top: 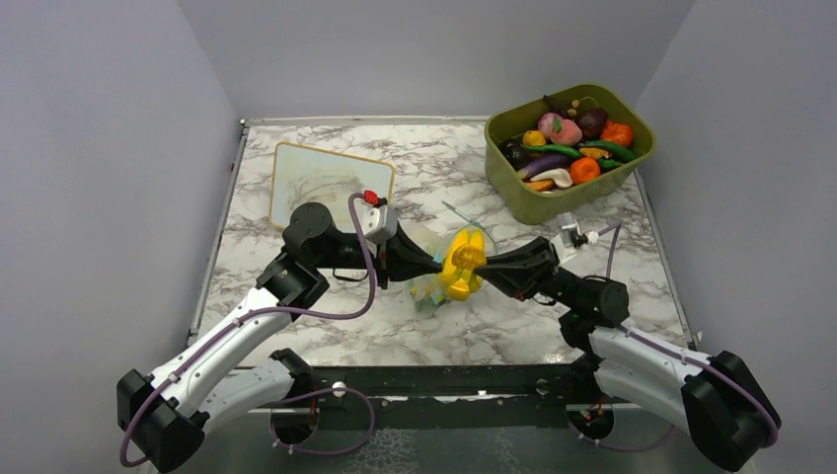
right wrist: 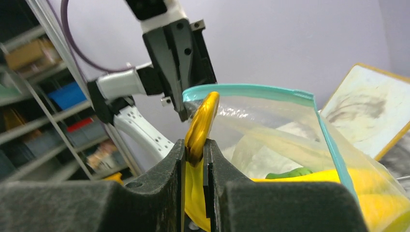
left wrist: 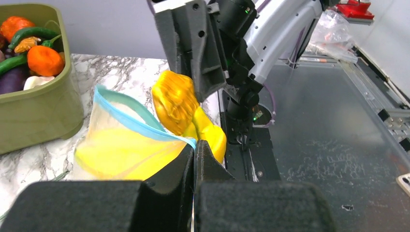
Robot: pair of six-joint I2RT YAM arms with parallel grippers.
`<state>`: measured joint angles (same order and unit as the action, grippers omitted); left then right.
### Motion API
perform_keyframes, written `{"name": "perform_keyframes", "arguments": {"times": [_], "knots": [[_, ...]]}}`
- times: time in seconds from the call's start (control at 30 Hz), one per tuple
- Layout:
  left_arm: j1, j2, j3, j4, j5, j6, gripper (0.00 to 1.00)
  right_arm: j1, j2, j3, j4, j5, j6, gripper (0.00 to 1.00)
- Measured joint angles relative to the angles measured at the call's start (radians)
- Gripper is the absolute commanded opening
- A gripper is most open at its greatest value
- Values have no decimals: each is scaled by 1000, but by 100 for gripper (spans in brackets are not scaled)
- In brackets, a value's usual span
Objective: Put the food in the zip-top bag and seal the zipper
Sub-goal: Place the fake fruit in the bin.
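The zip-top bag (top: 428, 289) hangs open over the table's middle, its teal zipper (right wrist: 251, 89) parted. My left gripper (top: 424, 267) is shut on the bag's mouth edge, pinching the teal strip (left wrist: 140, 126) at its tips (left wrist: 194, 147). My right gripper (top: 482, 263) is shut on a yellow toy food piece (top: 462, 259) and holds it at the bag's mouth, partly over the rim (right wrist: 202, 116). Through the clear bag (left wrist: 121, 150) I see yellow food (right wrist: 348, 183) and a green piece (right wrist: 290, 173) inside.
An olive-green tub (top: 513, 183) full of toy produce stands at the back right; its wall shows in the left wrist view (left wrist: 34, 111). A wood-framed white board (top: 330, 186) lies at the back left. The two grippers face each other closely.
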<state>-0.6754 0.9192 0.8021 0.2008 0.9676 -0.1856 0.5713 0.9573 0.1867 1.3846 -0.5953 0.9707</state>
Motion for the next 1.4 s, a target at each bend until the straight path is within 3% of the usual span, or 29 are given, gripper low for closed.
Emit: {"name": "perform_keyframes", "arguments": {"times": [0.17,0.3,0.5,0.77,1.4], "knots": [[0,0,0,22,-46,-54,0,2,-53,40,-144,-72,-202,1],[0,0,0,28,-49,-67,0,4,-57,64,-219,-86,-268,1],[0,24,0,41,-35,-69,0,5,-40,65,-200,-62,-237,1],[0,34,-2,54,9,-69,0,6,50,67,-20,-20,-91,1],[0,33,-1,54,28,-124,0,17,70,-8,52,31,-144,1]]}}
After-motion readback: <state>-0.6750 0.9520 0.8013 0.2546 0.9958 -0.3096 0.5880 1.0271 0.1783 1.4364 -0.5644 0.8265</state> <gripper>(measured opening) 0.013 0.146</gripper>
